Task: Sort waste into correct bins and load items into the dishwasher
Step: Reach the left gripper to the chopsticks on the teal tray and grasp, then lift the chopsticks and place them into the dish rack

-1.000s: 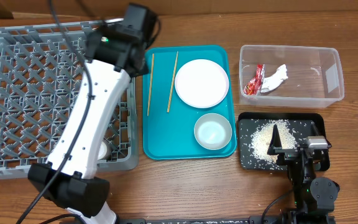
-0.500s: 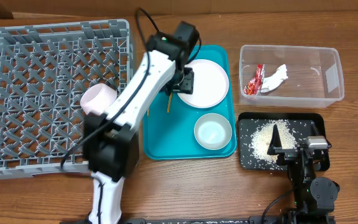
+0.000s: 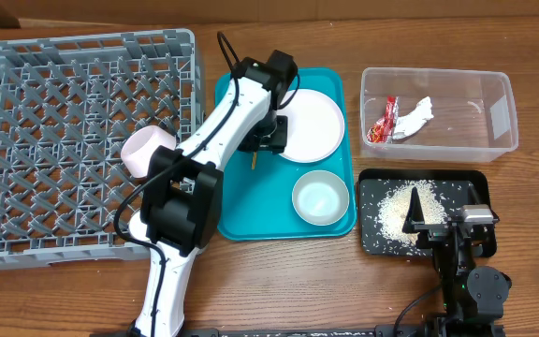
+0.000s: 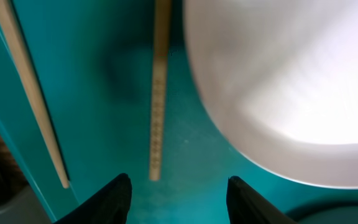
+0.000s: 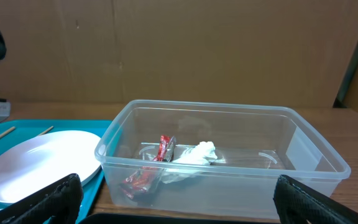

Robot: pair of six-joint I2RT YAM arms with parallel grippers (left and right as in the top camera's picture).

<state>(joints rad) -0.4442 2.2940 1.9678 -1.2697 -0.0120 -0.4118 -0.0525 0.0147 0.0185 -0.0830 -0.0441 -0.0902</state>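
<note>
CHANGE: left gripper (image 4: 179,198) comes off rack (image 3: 64,140), pinkish bowl (image 3: 148,150) at its right edge | NOW: low over teal tray (image 4: 104,62), jaws narrowing but unclenched, straddling chopstick (image 4: 157,93) between tray's left edge and plate (image 4: 291,81); contact unclear | NEXT: likely chopsticks

We get overhead view straight down on desk (image 3: 531,37), far enough for whole layout. Our left wrist view: pressed close, facing down onto teal tray (image 4: 104,93), only chopsticks (image 4: 158,93) and plate (image 4: 291,93) rim filling frame. Our right wrist view: low, near desk level, facing level across clear tub (image 5: 229,180) toward brown wall (image 5: 166,50). We find plate shared by all three views; clear tub shared by overhead and right wrist.
</note>
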